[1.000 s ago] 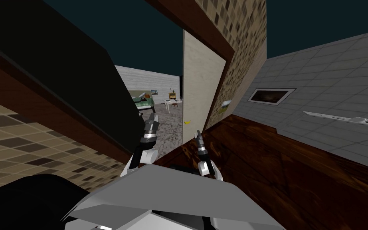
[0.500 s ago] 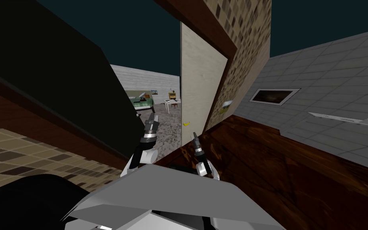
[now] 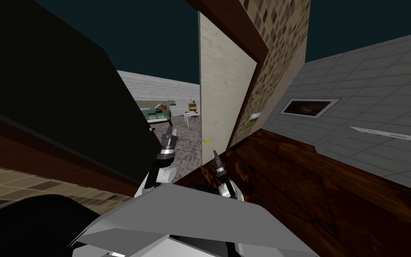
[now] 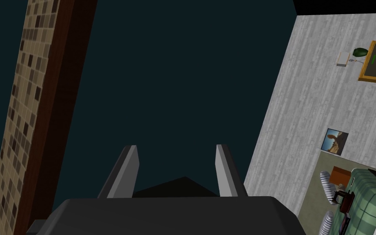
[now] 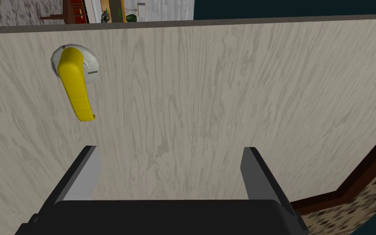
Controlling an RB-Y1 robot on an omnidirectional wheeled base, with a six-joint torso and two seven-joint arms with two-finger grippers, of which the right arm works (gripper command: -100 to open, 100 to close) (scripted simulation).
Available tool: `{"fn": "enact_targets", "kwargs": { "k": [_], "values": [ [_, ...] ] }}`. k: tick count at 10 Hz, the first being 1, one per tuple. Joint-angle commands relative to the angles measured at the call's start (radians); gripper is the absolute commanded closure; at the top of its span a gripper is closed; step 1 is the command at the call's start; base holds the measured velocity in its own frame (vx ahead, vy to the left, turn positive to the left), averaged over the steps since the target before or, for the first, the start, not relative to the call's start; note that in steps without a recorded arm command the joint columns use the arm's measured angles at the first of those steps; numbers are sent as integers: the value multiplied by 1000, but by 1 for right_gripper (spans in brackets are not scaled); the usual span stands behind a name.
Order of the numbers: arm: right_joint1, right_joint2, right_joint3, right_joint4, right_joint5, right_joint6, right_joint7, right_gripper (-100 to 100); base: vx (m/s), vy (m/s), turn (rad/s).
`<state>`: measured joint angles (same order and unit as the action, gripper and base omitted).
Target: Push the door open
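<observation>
A pale wood-grain door [image 3: 220,84] stands only partly open, hinged on a dark brown frame [image 3: 249,76]. Its yellow lever handle [image 5: 76,86] sits on a round grey plate, beside my right gripper's fingers. My right gripper [image 5: 171,157] is open and faces the door panel [image 5: 224,94] at close range; I cannot tell whether it touches. The same gripper [image 3: 215,154] appears small below the door's edge in the head view. My left gripper [image 3: 170,132] is open in the doorway gap, its fingers [image 4: 128,169] holding nothing.
A mosaic-tiled wall [image 3: 276,53] borders the frame on the right, and a dark slanted slab [image 3: 66,98] fills the left. Beyond the doorway lie a speckled floor [image 3: 189,143], a green bed [image 3: 158,113] and a small table [image 3: 192,115]. A dark wooden floor [image 3: 311,187] runs right.
The door's face has widened in the head view as I moved closer. My right gripper has shifted slightly left and back. The left arm has held still.
</observation>
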<state>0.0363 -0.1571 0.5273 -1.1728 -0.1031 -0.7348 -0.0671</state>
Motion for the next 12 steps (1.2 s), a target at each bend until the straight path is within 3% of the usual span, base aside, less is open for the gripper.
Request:
{"fn": "enact_targets", "kwargs": {
  "k": [1, 5, 6, 10, 12],
  "values": [
    [-18, -2, 18, 41, -1, -6, -7, -100, 96, -43, 13],
    [-53, -8, 62, 127, -4, -18, -21, -100, 99, -30, 10],
    [-53, -8, 62, 127, -4, -18, -21, -100, 66, -16, 4],
    [-83, -14, 100, 202, -7, -29, -34, -100, 78, -19, 7],
    [-109, -18, 132, 264, -9, -37, -44, -100, 152, -42, 12]
  ]
}}
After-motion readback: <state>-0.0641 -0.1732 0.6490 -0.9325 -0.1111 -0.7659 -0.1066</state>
